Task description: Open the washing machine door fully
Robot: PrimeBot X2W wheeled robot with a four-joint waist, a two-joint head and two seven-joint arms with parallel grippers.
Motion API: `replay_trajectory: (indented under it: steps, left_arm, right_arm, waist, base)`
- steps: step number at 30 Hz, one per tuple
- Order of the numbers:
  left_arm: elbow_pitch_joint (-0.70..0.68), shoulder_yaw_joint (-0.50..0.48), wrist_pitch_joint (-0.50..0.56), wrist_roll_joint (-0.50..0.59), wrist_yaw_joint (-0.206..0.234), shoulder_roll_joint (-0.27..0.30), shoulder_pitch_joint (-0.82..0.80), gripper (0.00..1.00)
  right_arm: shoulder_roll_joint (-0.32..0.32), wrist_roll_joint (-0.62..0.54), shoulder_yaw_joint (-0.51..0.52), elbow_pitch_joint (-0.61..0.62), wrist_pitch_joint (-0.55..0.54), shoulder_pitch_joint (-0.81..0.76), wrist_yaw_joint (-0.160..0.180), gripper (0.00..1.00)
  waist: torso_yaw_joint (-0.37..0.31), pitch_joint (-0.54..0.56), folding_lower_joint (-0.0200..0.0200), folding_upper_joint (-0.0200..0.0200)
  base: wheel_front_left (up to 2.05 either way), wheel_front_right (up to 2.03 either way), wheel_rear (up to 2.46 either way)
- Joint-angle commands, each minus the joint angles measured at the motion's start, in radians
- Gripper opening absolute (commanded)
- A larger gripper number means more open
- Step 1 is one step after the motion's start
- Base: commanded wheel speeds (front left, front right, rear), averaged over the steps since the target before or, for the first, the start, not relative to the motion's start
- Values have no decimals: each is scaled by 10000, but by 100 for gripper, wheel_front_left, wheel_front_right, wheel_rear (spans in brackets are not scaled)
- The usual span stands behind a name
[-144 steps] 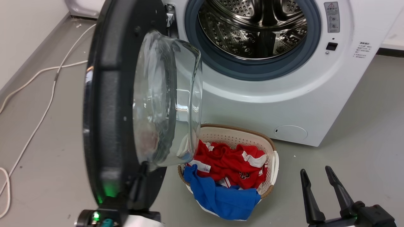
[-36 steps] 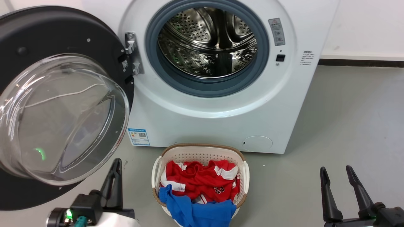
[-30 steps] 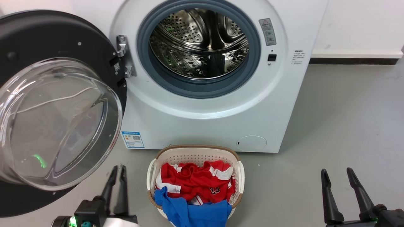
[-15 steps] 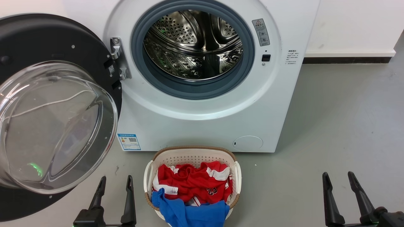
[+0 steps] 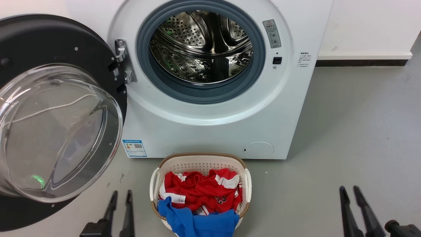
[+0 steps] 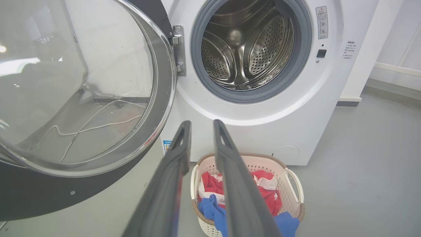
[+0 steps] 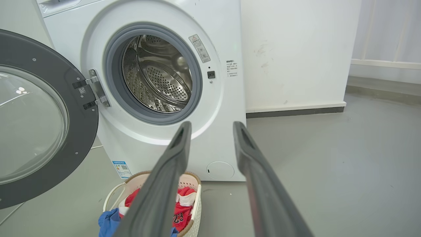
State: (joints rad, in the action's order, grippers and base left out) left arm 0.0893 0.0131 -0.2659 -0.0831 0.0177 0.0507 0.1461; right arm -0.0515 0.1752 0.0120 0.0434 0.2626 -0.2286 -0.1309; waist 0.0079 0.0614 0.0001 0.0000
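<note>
The washing machine door [image 5: 49, 39] is a black disc with a clear glass bowl [image 5: 56, 131], swung far out to the left on its metal hinge [image 5: 121, 61]. The washing machine [image 5: 210, 131] stands white behind it, its steel drum [image 5: 200, 46] exposed inside a grey rubber ring. My left gripper [image 5: 121, 194] is low at the left, below the door's lower edge and apart from it, open a narrow gap and empty. My right gripper [image 5: 349, 189] is low at the right, open and empty. The left wrist view has the door [image 6: 49, 194] at the left; the right wrist view also has the door [image 7: 79, 131] at its left.
A white laundry basket [image 5: 200, 155] with red and blue clothes sits on the floor in front of the machine, between my grippers. A white cable [image 6: 92, 125] lies on the floor behind the door glass. A dark baseboard [image 5: 361, 62] runs along the wall at the right.
The door has swung from half open to wide open at the left, and the camera shifted. My left gripper came off it; both grippers' fingers now look closer together.
</note>
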Motion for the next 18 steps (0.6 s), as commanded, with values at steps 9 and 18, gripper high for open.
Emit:
replay_trajectory:
  steps: [9, 18]
  left_arm:
    - [363, -149, 382, -1355, -134, -2, -241, 0]
    - [473, -265, 783, -3105, -304, -2, -516, 0]
  right_arm:
    - [-83, 1373, -29, -355, -238, 239, 0, 0]
    - [-185, 3123, -41, -682, -566, 664, 0, 0]
  waist:
    - [-3, -33, 0, 0]
    - [-9, -80, 0, 0]
  base:
    - [0, 0, 0]
    - [0, 0, 0]
